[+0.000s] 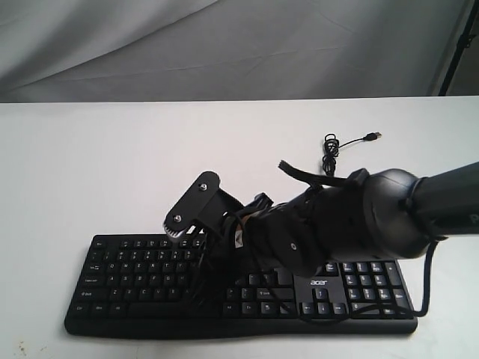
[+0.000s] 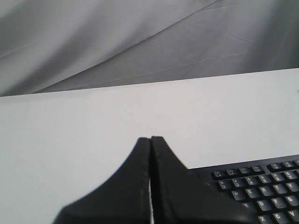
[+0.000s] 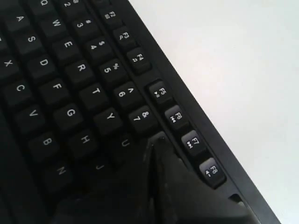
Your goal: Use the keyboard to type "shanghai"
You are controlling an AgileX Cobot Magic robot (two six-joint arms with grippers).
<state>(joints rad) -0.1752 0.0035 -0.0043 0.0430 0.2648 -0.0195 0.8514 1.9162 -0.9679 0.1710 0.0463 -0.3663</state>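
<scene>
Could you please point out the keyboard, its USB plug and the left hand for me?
keyboard [image 1: 187, 327], exterior view, on its bare near edge.
USB plug [image 1: 372, 137], exterior view, on the cable's free end.
left hand [image 2: 150, 142], left wrist view, at the shut fingertips.

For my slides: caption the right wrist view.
Right gripper, jaws shut, over the keyboard beside U and 7.

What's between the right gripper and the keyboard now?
Nothing: the right wrist view shows the shut right gripper directly over the keyboard keys near U, no object between; contact unclear.
</scene>
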